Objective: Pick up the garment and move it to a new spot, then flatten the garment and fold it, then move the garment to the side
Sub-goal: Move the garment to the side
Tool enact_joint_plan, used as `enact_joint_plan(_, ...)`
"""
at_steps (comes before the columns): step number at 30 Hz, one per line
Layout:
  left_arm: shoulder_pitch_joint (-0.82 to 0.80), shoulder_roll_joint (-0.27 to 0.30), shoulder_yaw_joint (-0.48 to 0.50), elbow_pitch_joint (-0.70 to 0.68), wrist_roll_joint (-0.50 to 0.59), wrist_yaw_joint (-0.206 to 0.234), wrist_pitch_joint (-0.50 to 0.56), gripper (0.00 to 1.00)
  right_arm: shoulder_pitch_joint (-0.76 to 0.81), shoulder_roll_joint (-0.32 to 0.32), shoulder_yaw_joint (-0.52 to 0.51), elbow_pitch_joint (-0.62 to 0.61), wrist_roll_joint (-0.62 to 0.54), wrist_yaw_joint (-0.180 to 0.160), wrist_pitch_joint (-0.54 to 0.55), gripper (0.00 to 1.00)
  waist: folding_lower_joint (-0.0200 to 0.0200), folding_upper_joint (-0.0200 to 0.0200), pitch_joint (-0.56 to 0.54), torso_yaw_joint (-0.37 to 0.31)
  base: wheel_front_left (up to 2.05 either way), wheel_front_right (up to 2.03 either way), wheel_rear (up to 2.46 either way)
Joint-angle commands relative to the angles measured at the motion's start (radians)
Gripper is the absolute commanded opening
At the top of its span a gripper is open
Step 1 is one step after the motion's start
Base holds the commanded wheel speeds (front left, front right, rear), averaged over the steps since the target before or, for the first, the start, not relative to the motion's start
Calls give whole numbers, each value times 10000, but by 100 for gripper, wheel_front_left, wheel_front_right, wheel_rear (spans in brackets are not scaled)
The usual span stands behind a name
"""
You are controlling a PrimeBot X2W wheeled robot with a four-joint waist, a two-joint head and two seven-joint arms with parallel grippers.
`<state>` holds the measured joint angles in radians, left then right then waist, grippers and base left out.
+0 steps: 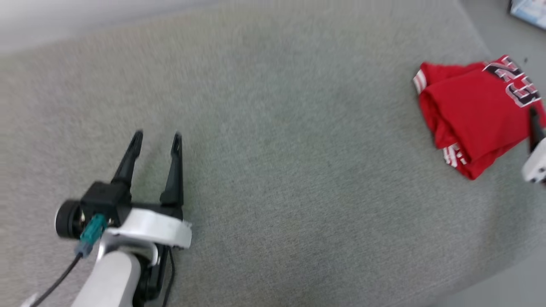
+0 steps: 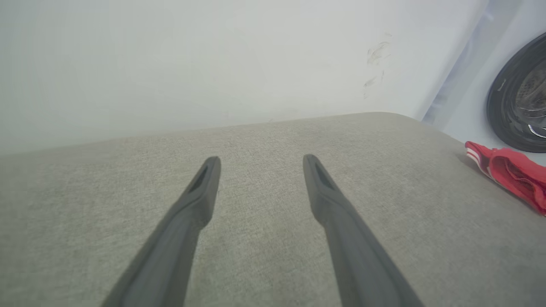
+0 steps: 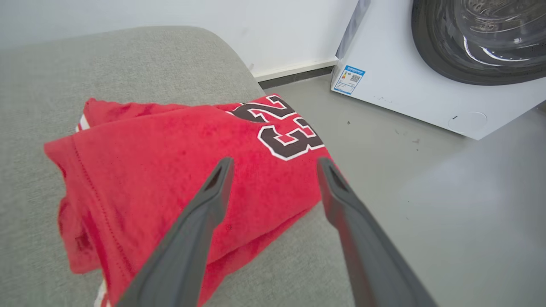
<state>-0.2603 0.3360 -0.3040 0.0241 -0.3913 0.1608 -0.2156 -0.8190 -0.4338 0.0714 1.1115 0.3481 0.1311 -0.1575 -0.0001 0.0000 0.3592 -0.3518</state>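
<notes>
The garment (image 1: 473,115) lies folded into a loose bundle on the right side of the grey padded surface (image 1: 273,170), close to its rounded corner and its floor-side edge. In the right wrist view the bundle's long axis runs from the near left to the far right. The black, white-outlined "23" (image 3: 279,132) sits face up at the far end, nearest the edge. Striped trim (image 1: 420,81) shows at the opposite, inner end.

The right gripper (image 3: 275,164) hangs over the garment with its fingers spread wide and holds nothing. One fingertip is above the red fabric, the other at the bundle's outer border. Contact cannot be determined.

The left gripper (image 1: 157,137) is also spread wide and empty, over bare grey fabric, well apart from the garment. A cable with a teal plug (image 1: 94,228) runs from its wrist.

Beyond the corner are the grey floor (image 3: 426,192) and a white washing machine (image 3: 405,94) with a dark round door (image 3: 482,38). Nothing lies between either gripper and the garment.
</notes>
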Motion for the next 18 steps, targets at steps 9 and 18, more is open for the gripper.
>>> enact_joint_plan(9,1428,-361,263,429,-543,214,-311,100,2177,854,1259,-2357,427,-8,-370,100,1,0,-2312,585,0,0,0)
enact_joint_plan(18,2004,-377,580,590,-640,339,-429,100,4311,1476,1445,-5825,470,-8,-457,100,1,0,-2975,1720,0,0,0)
